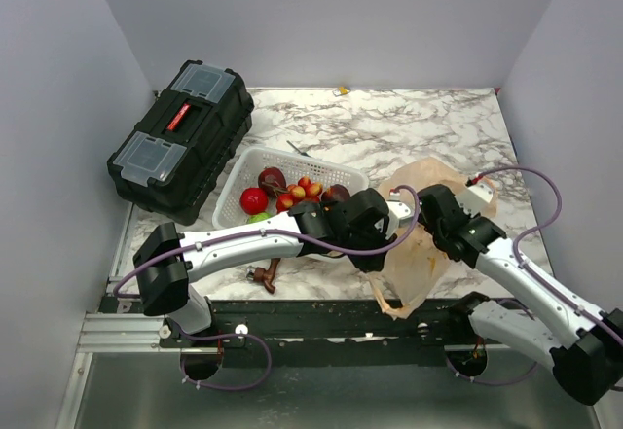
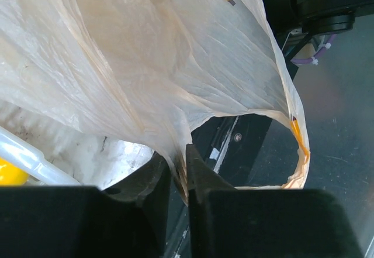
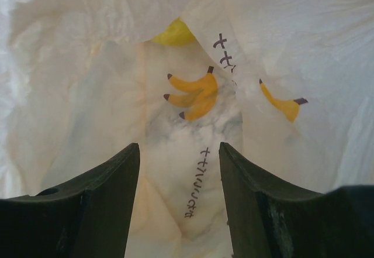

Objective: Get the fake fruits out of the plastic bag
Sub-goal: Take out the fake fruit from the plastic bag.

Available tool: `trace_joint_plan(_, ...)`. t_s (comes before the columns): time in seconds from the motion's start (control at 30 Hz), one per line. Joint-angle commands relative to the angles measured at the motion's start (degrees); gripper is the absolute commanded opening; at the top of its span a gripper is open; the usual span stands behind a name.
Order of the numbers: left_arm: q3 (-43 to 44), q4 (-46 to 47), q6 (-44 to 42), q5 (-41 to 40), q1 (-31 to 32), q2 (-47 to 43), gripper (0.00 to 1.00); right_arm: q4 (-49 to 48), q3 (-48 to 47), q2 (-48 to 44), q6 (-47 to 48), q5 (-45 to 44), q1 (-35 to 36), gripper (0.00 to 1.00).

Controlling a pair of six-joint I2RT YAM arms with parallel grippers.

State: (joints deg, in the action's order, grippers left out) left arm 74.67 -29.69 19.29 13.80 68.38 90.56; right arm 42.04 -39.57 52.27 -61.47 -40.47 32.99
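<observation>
Black moulded plastic forms the toolbox (image 1: 182, 140) at the far left of the marble tabletop (image 1: 409, 127). Right of it stands the white perforated basket (image 1: 237, 188), which contains fake fruits (image 1: 254, 199): one red, two dark purple, one green at the near rim, and a cluster of small red and yellow pieces. A brown tap-shaped object (image 1: 265, 275) lies on the tabletop just in front of the basket, beneath the left arm. Further right, the left gripper (image 2: 177, 157) is clenched on the plastic bag (image 2: 146, 65): a gathered fold of the thin peach film runs down between its two fingertips, and a loop handle hangs free just to their right. The bag lies at the near right of the table, between the two grippers, its near end draped over the table edge. The right gripper (image 3: 178, 150) is released, fingers spread apart, with the film lying just beyond the gap. Banana prints (image 3: 196, 94) mark the film. A yellow shape (image 3: 174, 33) shows further ahead; whether it is fruit or print cannot be determined
</observation>
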Motion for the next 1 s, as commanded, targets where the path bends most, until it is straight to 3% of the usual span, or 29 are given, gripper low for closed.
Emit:
trace_joint_plan(0.0,1.88,0.93,-0.74,0.84,0.43,-1.05,0.09,-12.30,2.71,3.11,5.72,5.08,-3.39,0.59)
trace_joint_plan(0.17,1.77,0.87,-0.87,-0.16,0.37,-1.72,0.00,-21.75,3.63,8.38,9.45,8.60,-8.15,0.60)
trace_joint_plan(0.47,1.54,0.93,-0.83,-0.40,0.44,-2.26,0.00,-37.26,5.00,16.27,13.95,16.20,-12.95,0.62)
trace_joint_plan(0.7,1.35,1.14,-0.74,-0.34,0.48,-3.04,0.00,-38.84,4.90,20.27,11.59,8.91,-14.19,0.65)
trace_joint_plan(0.97,1.00,1.32,-0.74,-0.36,0.51,-3.80,0.00,-40.72,5.09,23.22,12.16,9.06,-16.90,0.74)
